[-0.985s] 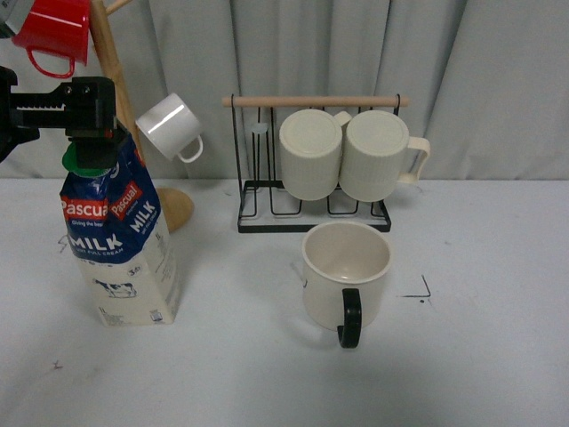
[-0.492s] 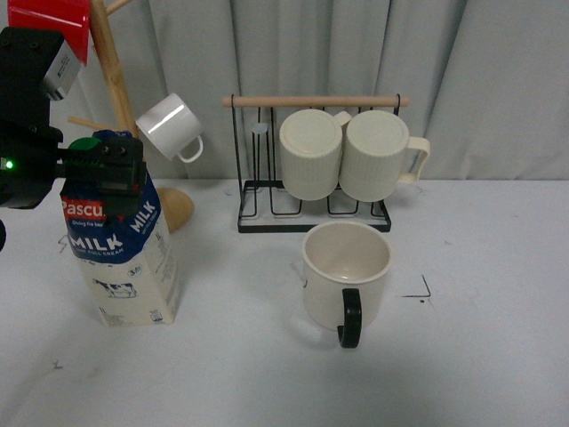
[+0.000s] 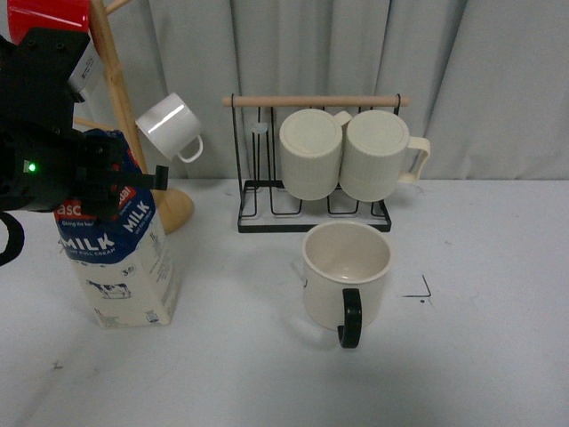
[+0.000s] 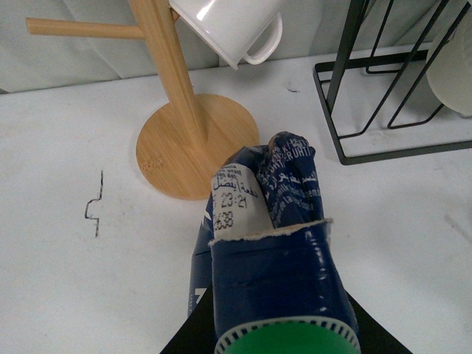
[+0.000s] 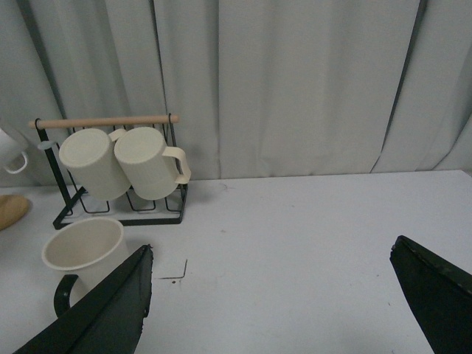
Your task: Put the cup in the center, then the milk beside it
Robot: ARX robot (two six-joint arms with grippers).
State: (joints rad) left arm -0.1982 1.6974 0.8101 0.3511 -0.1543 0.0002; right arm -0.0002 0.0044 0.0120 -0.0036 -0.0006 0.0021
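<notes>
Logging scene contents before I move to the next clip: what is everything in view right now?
Wide cream mug with black loop handle: one, on the table, near a black corner mark.
Tall blue-and-cream milk carton with green cap: one, table's left side.
Ribbed cream mugs: two, on the black wire rack with wooden bar.
Small white mug: one, hanging on the wooden mug tree.
Red mug: one, top of the tree.
White table: one, underneath everything.
Grey curtain: one, behind.
Left gripper: black, at the carton's top, grip unclear.
Right gripper: black, open, above the table.
</notes>
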